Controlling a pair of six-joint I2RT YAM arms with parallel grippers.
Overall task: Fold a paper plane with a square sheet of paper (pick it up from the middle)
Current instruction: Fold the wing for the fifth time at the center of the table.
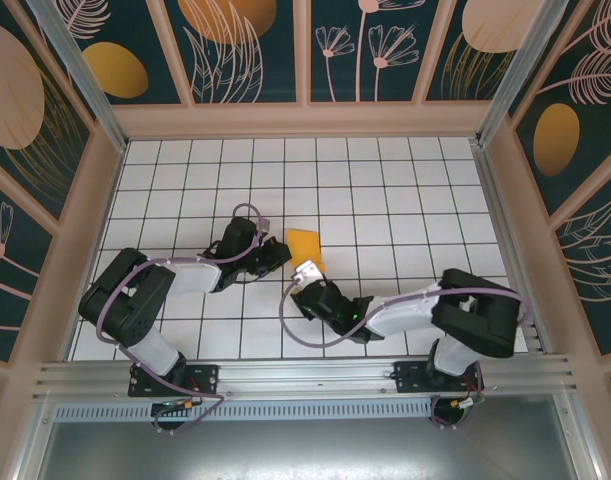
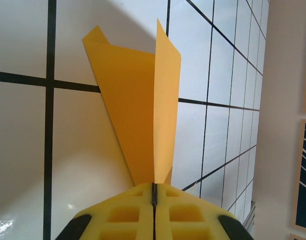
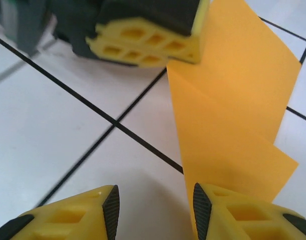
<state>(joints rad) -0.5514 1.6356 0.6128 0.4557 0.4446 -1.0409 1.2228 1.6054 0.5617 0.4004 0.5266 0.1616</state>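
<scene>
I see my left end effector (image 2: 154,192) pressed together, pinching the folded orange-yellow paper sheet (image 2: 137,100) over the white tiled surface (image 2: 22,150). My right end effector (image 3: 153,210) stands spread just beside the sheet.

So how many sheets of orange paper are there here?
1: the folded sheet of paper, mid-table, pinched by the shut left end effector, with the open right end effector beside it. Another could be hidden beneath an arm.
</scene>
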